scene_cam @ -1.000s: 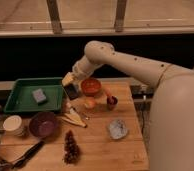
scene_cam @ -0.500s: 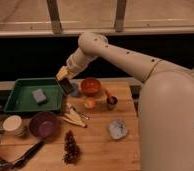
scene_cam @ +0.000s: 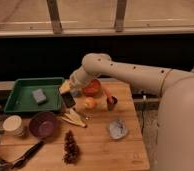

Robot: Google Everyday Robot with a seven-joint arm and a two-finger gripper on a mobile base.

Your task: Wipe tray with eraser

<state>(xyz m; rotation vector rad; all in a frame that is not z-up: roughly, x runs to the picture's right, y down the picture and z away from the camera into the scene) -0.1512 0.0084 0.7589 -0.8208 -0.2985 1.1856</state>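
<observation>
Over by the right-hand rim of the tray [scene_cam: 20, 105], the gripper [scene_cam: 66, 92] is hanging off the end of the big cream arm [scene_cam: 135, 75], which comes in from the right side of the view. Its jaws look clamped on the eraser [scene_cam: 69, 101], that little near-black block. The block is tilted and is just outside the tray's right edge, not inside it, and I honestly can't say whether its bottom end is touching the wooden table [scene_cam: 100, 150] or floating above it. The tray itself is on the left end of the table, and the only thing lying in it is a grey-blue block [scene_cam: 39, 95], roughly in the middle. Just right of the gripper there's an orange bowl [scene_cam: 92, 88], with an apple [scene_cam: 90, 103] in front of it and a small dark cup [scene_cam: 111, 102] beside that. Nearer the camera you've got a purple bowl [scene_cam: 43, 124], a white cup [scene_cam: 13, 125] to its left, some yellowish scraps [scene_cam: 73, 119], a brown knobbly cluster [scene_cam: 70, 146] and a crumpled pale thing [scene_cam: 117, 129]. Some dark utensil [scene_cam: 25, 155] lies at the bottom left corner.
</observation>
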